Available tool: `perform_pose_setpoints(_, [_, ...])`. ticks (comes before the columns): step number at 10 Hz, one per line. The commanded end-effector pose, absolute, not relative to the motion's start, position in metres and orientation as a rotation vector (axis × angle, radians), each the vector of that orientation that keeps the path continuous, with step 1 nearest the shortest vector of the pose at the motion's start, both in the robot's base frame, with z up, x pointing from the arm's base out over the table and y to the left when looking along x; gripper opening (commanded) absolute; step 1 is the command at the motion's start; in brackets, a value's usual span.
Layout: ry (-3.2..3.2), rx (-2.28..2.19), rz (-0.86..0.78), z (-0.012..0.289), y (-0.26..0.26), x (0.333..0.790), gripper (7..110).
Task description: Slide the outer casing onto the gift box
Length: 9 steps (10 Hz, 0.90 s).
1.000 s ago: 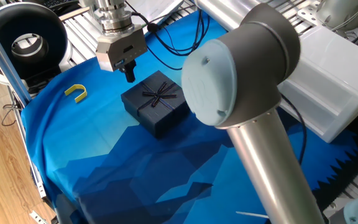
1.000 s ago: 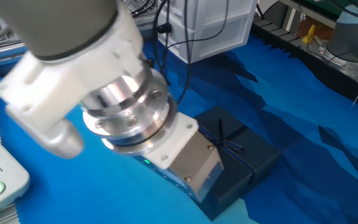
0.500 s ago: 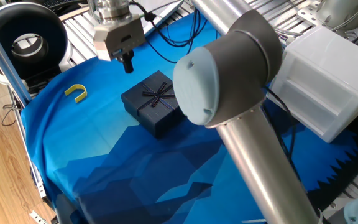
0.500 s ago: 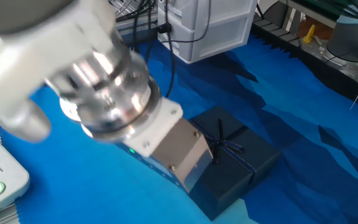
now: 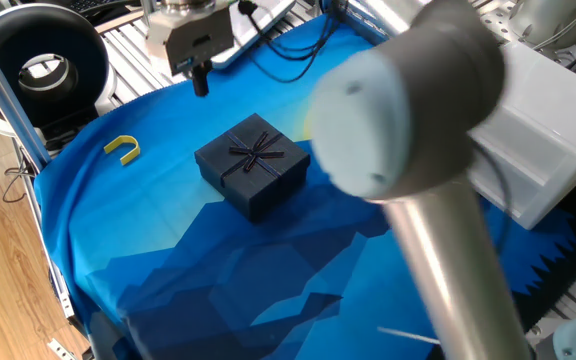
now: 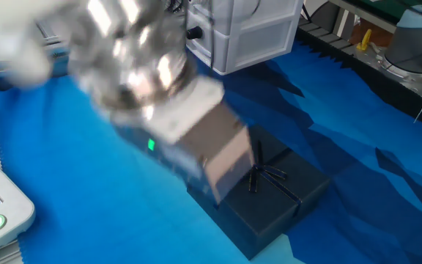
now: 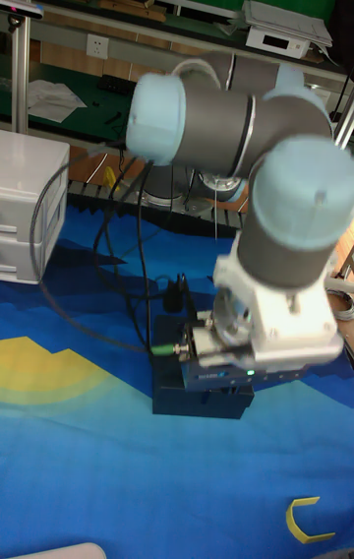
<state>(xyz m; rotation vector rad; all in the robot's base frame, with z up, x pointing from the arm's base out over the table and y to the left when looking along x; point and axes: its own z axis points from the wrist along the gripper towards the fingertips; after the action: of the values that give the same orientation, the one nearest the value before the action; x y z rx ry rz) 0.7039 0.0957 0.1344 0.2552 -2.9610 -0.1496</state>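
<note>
Gripper point(image 5: 200, 82) is up off the table, near the far-left edge of the blue cloth point(image 5: 168, 250), holding nothing; its dark fingers read as one narrow stub pointing down, so jaws look pressed together with nothing between them. In the other fixed view the gripper body point(image 6: 218, 150) is motion-blurred and sits in front of the box's far-left side, fingertips hidden there. Outer casing point(image 5: 255, 163) sits flat around the middle of the cloth, ribbon bow point(image 5: 255, 152) facing up, corners pointing toward the cloth's edges. Same casing in the other fixed view point(image 6: 284, 202), bow point(image 6: 268, 176) clear of the gripper. The box reads as one closed navy block; the inner tray isn't visible on its own in any view, so can't tell its seating. Tall fixed view shows only the box's front and the left part of its top under the wrist. Small yellow C-shaped piece point(image 5: 122, 148) lies on the cloth near its left edge, well apart from the box. White drawer unit point(image 6: 244, 29) stands at the far edge.
</note>
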Motion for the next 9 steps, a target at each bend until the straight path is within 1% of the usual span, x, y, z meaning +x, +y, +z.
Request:
perform_pose_setpoints(1, [-3.24,0.197,0.143,0.173,0.061,0.709,7])
perform_pose_setpoints(2, [-3.276,0.133,0.13,0.178,0.067,0.694,7])
perform_pose_setpoints(3, [-3.323,0.109,0.099,0.182,0.072,0.693,7])
perform_pose_setpoints(4, [-3.323,0.187,0.168,0.185,0.059,0.693,7])
perform_pose_setpoints(5, [-3.263,0.221,0.186,0.179,0.049,0.685,7])
perform_pose_setpoints(6, [-3.23,0.24,0.17,0.169,0.044,0.684,7])
perform_pose_setpoints(8, [-3.25,0.241,0.023,0.139,0.044,0.698,7])
perform_pose_setpoints(9, [-3.268,0.229,-0.024,0.124,0.041,0.707,7])
